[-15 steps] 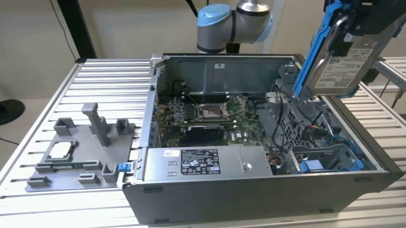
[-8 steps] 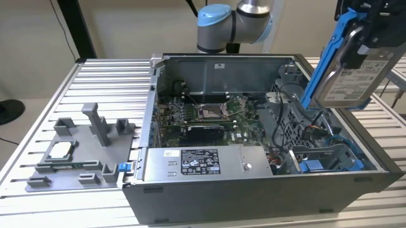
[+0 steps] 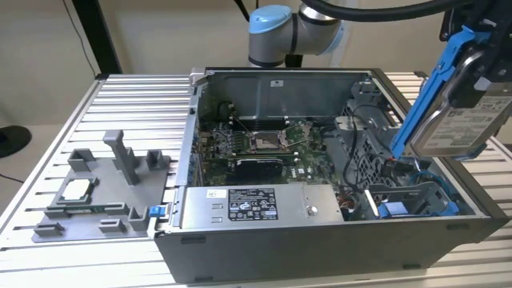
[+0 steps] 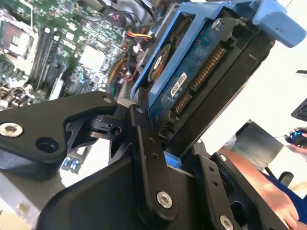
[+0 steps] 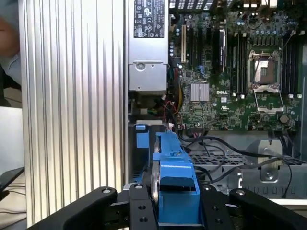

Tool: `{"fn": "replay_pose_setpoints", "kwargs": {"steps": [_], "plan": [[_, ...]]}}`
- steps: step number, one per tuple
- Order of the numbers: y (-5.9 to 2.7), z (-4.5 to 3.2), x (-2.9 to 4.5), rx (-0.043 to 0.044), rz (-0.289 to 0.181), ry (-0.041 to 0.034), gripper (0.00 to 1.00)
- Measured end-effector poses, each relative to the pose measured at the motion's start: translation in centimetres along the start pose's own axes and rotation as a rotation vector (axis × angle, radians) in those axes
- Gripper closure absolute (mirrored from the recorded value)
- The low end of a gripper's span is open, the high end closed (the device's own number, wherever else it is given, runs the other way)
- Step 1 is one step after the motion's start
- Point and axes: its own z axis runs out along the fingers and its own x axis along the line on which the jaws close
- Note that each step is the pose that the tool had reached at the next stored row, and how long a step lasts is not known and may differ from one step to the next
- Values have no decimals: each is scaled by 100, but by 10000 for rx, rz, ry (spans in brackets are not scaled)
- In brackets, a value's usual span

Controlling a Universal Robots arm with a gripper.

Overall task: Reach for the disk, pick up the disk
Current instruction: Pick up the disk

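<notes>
The disk point(image 3: 462, 123), a silver-grey hard drive with a white label in a blue bracket point(image 3: 432, 90), hangs tilted in the air above the open computer case, at the exterior view's right. My gripper point(image 3: 478, 57) is shut on its upper end. In the second wrist view the black fingers point(image 4: 144, 143) clamp the disk point(image 4: 192, 81) from both sides, with its circuit board and connector facing the camera. In the first wrist view the blue bracket point(image 5: 175, 175) stands edge-on between the fingers point(image 5: 139, 208), over the case's drive bay.
The open computer case point(image 3: 320, 246) holds a motherboard point(image 3: 256, 144), a grey power supply point(image 3: 256, 207) and a blue-lined drive bay point(image 3: 416, 204) under the disk. A grey fixture point(image 3: 104, 186) sits on the ribbed metal table point(image 3: 136, 96). A person's arm point(image 4: 254, 177) is nearby.
</notes>
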Motion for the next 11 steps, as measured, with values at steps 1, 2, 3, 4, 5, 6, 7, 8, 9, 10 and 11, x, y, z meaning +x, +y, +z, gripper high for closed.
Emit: {"fn": "replay_pose_setpoints", "kwargs": {"steps": [1,2,3,4,5,6,7,8,9,10,11], "plan": [[1,5,16,0,1,-3,100],[5,7,24,0,0,0,100],[11,11,30,0,0,-1,100],[16,13,33,0,-1,-3,100],[22,14,35,0,0,-1,100],[29,15,38,0,0,-1,100],[33,15,39,0,0,0,100],[33,15,39,0,0,0,100],[33,15,39,0,-1,0,100],[33,15,39,0,-1,0,100],[34,15,39,0,-1,-1,100]]}}
